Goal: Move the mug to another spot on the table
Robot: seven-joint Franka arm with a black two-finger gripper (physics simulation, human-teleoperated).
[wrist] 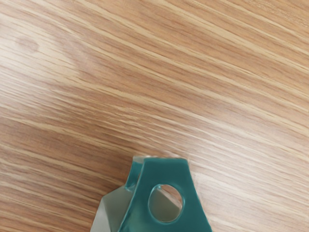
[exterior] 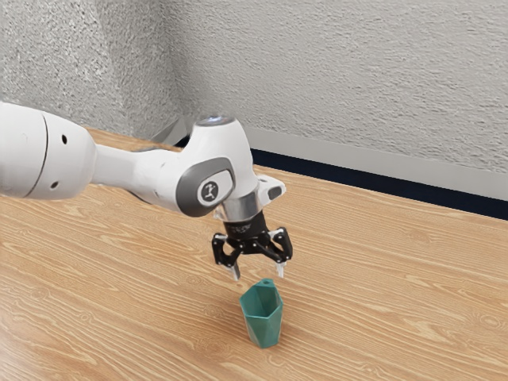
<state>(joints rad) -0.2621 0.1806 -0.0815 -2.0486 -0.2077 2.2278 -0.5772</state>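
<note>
On the counter (exterior: 397,262), near its front: end effector over the mug.

Exterior view: the teal faceted mug (exterior: 262,316) stands upright on the wood. The end effector (exterior: 258,272) hangs just above its rim with the fingers spread, released and gripping nothing. The white arm (exterior: 143,175) comes in from the exterior view's left. The grey textured wall (exterior: 357,71) and dark baseboard (exterior: 381,182) run behind the counter, well apart from the mug.
Wrist view: the mug (wrist: 137,203) sits directly under the hand, with its handle (wrist: 166,174) and the handle's round hole facing the camera. Plain wood grain lies all around it.
</note>
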